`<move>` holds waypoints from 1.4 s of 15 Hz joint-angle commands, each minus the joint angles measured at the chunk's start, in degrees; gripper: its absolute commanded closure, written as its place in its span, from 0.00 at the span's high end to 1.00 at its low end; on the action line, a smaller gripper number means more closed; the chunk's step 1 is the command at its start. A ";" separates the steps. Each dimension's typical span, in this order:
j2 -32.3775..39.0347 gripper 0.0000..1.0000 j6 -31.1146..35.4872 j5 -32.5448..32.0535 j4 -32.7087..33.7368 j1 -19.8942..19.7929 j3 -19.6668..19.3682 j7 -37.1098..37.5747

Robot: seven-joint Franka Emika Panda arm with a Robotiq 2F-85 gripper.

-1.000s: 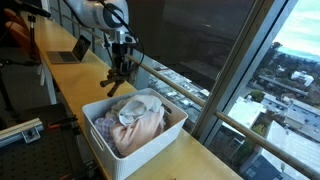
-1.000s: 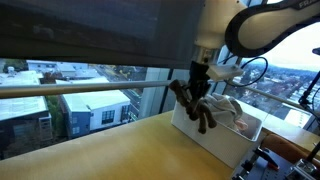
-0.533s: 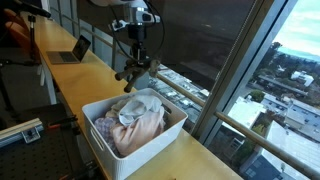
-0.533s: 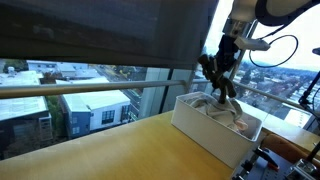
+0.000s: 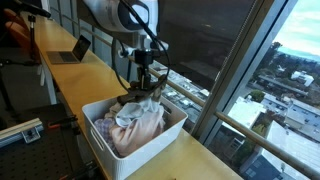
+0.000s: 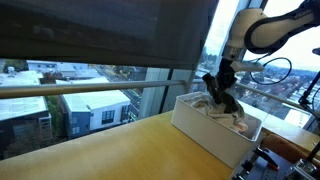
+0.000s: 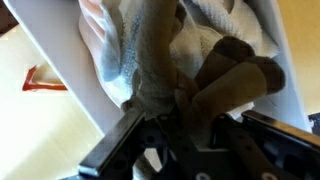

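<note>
My gripper (image 5: 143,84) is shut on a brown plush toy (image 5: 134,99) and holds it low over the far end of a white bin (image 5: 150,141). The bin is filled with pink and white cloths (image 5: 138,122), and the toy touches or nearly touches them. In an exterior view the gripper (image 6: 221,86) holds the toy (image 6: 224,102) just inside the bin (image 6: 203,129). In the wrist view the toy (image 7: 222,75) hangs between the fingers (image 7: 185,132) above the cloths (image 7: 212,16).
The bin stands on a long wooden counter (image 5: 70,82) along a tall window (image 5: 200,40) with a metal railing (image 6: 90,88). An open laptop (image 5: 70,50) sits farther down the counter. A red mark (image 7: 42,78) shows on the counter beside the bin wall (image 7: 62,55).
The gripper carried the plush toy from beside the bin, up and over its rim, and now holds it just above the cloths at the bin's far end.
</note>
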 commanded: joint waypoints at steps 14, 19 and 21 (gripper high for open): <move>2.43 0.85 9.26 11.73 -9.42 -1.77 -3.47 -7.94; -11.65 1.00 5.96 9.50 -14.92 -2.72 -3.57 -7.65; -15.33 1.00 4.50 10.39 -15.42 -3.65 -2.98 -9.08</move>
